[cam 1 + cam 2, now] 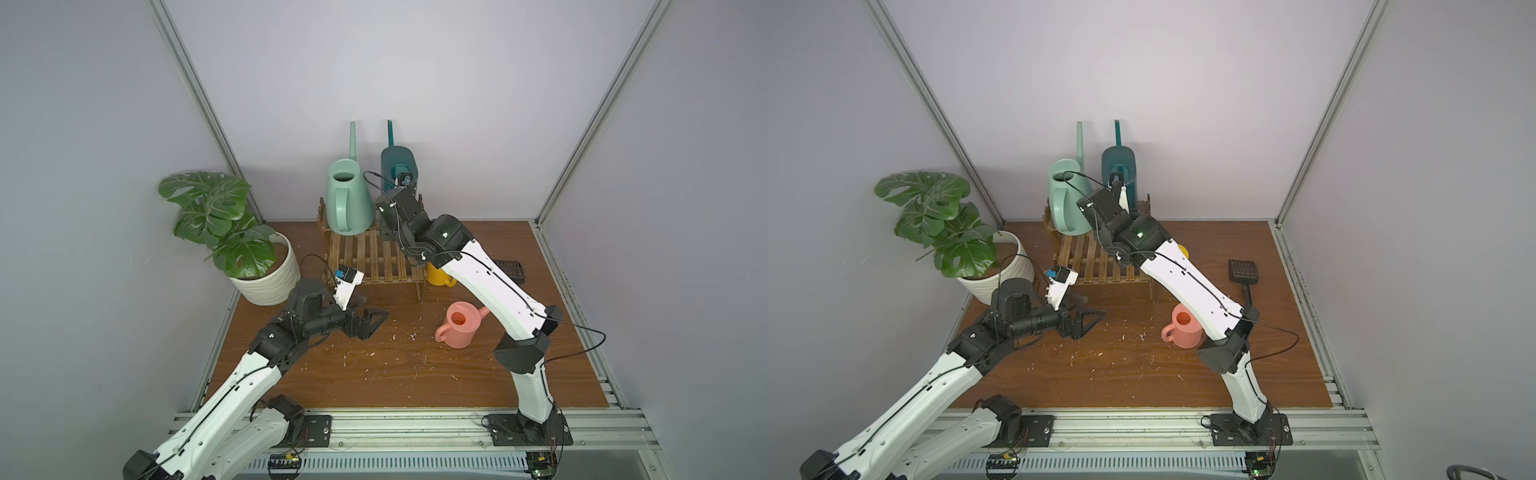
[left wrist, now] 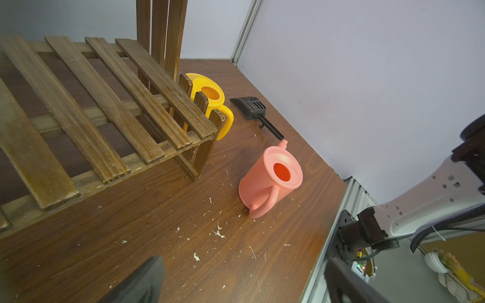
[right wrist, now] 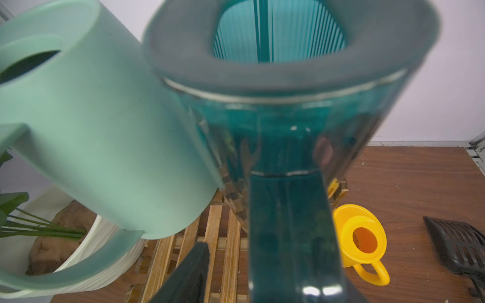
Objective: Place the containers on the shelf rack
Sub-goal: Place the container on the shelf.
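On the shelf rack's upper tier the mint-green can stands at the left, with the dark-teal can right beside it. My right gripper sits at the teal can's handle with its jaws open. One finger stands clear of the handle and the other is hidden behind it. The yellow can stands on the table by the rack's right legs, partly behind my right arm. Further forward the pink can stands upright. My left gripper hovers open and empty over the table in front of the rack.
A white ribbed pot with a leafy plant stands left of the rack. A black scoop lies right of the yellow can. White crumbs are scattered over the wooden table. Walls close in the back and both sides.
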